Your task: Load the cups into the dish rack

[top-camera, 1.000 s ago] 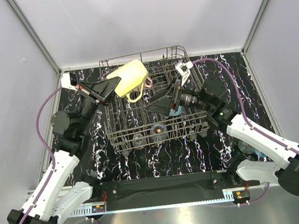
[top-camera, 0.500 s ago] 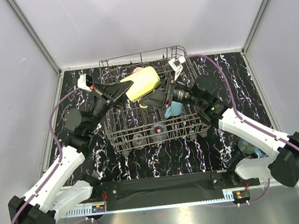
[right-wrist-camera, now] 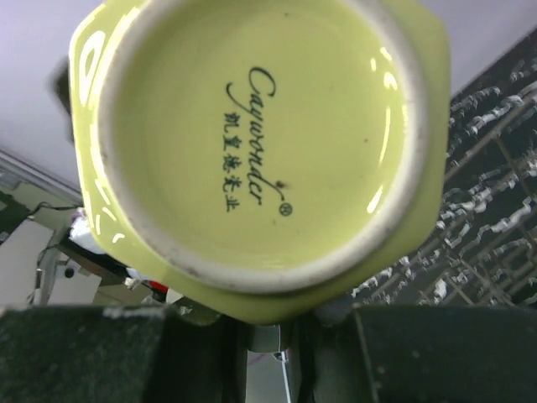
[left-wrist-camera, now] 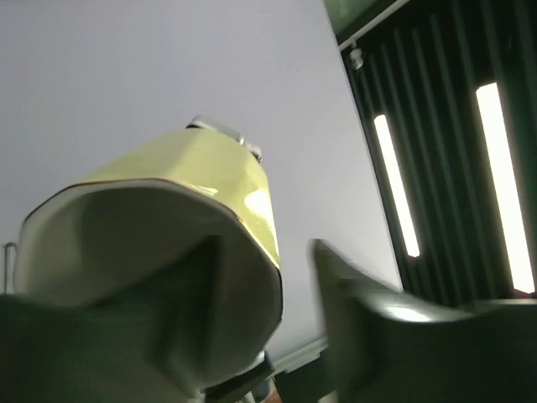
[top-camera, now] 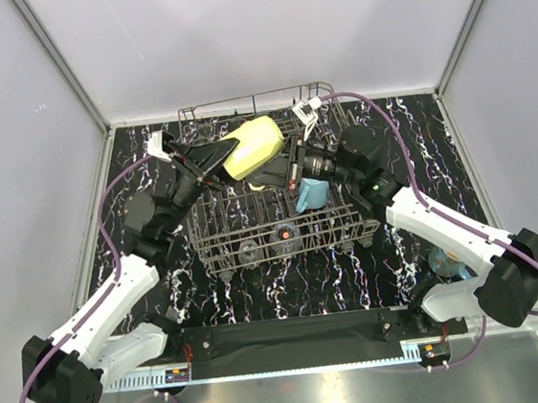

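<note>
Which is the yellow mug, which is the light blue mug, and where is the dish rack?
yellow mug [top-camera: 256,146], overhead view, on its side wall.
light blue mug [top-camera: 313,195], overhead view, on its body.
dish rack [top-camera: 310,226], overhead view, on its near wire wall.

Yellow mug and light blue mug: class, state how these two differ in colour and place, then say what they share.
Colour: the yellow mug is pale yellow, the light blue mug blue. Place: the yellow mug is up in the air between the left claw and right claw; the light blue mug sits down inside the dish rack. Shared: both are cups, seen within the rack's outline from above.
</note>
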Controlling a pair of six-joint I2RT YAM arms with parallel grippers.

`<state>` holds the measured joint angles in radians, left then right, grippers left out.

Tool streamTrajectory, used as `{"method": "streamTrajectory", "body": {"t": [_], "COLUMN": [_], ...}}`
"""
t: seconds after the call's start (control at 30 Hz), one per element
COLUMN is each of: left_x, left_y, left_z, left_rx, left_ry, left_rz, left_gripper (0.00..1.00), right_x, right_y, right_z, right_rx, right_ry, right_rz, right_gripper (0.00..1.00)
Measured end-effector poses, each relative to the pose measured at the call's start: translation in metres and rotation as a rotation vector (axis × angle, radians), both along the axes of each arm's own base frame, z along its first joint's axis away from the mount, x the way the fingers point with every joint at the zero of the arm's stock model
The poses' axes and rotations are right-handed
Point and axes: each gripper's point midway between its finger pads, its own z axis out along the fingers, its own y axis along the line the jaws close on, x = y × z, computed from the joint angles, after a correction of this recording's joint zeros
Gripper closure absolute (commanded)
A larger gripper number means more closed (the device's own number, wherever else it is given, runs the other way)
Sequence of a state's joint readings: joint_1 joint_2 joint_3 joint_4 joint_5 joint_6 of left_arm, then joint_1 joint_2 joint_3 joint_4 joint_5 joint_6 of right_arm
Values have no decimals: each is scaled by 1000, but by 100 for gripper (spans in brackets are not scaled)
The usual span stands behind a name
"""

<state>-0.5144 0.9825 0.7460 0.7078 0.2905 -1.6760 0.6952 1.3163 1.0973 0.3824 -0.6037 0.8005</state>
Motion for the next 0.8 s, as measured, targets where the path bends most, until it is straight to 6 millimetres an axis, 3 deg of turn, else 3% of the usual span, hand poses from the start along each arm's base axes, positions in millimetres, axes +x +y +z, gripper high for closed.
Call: {"method": "streamTrajectory", "body": {"t": [0.07,0.17,0.23,0.37,0.53,0.7,0.8], "left_x": [1,6,16,44,52,56,60], "left_y": [-3,2,12,46,91,127,151], "left_z": [-6,-18,-32,-41,-34,-77,-102], "left_rx": [24,95,198,464,734,963,1101], "left_ry": [-3,-8,-5,5,-38,54,118], "left_rz": [-18,-13,25,167,344,449,519], "left_gripper": [16,4,1,1,1,1,1], "right_x": [1,8,13,28,52,81,98], "right_y": [1,-1,-3,-7,-17,-17,-19], "right_z": [-9,-28,-40,-46,-43,-49,-65], "right_rx": [-36,-107,-162,-264,-402,-552,-651], "right_ry": [15,39,46,15,-86,-182,-219], "right_rz": [-3,-40,-68,-126,-203,-241,-259], "right_gripper": [100,100,100,100,100,100,100]}}
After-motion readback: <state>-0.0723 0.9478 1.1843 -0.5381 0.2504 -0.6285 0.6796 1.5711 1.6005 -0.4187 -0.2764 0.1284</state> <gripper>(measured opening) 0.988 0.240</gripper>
